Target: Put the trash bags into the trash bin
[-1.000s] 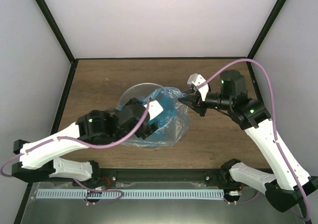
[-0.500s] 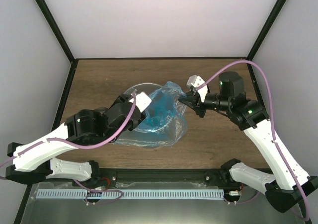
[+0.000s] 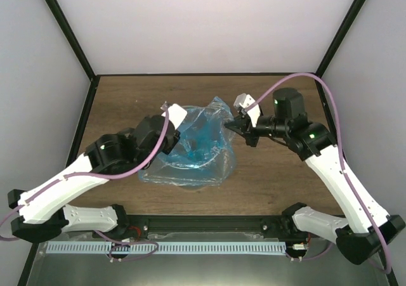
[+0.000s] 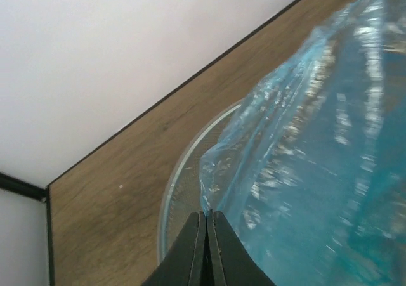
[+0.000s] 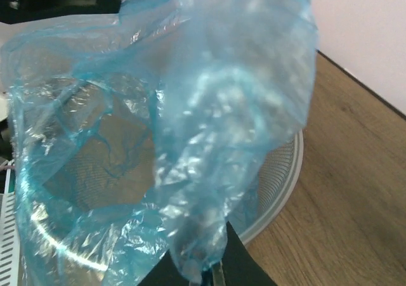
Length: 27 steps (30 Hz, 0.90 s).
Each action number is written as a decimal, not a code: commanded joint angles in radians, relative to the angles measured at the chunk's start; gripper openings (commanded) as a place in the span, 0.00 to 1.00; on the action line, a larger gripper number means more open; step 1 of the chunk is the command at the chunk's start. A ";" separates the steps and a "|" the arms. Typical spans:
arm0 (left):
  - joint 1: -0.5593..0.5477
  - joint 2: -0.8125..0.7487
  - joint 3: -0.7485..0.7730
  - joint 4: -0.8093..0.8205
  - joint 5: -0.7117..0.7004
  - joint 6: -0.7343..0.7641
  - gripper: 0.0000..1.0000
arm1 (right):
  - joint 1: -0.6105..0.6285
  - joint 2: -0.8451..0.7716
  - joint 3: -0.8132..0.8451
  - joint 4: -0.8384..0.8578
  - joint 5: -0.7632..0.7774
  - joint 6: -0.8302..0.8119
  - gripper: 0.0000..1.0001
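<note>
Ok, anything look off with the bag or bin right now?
Yes: the trash bag is draped over the trash bin rather than tucked inside, with loose film hanging over the near side. The left gripper and right gripper pinch opposite edges. No tear visible.

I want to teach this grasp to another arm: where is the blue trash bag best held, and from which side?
Pinch the trash bag at the edge of its open mouth, coming from outside. The film is limp and wrinkled, with no firm part. The left gripper and the right gripper hold opposite edges so, spreading it over the trash bin.
</note>
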 commanded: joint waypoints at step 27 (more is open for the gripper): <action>0.657 0.303 -0.069 0.425 0.328 0.012 0.04 | -0.136 0.451 0.183 0.091 0.038 0.078 0.03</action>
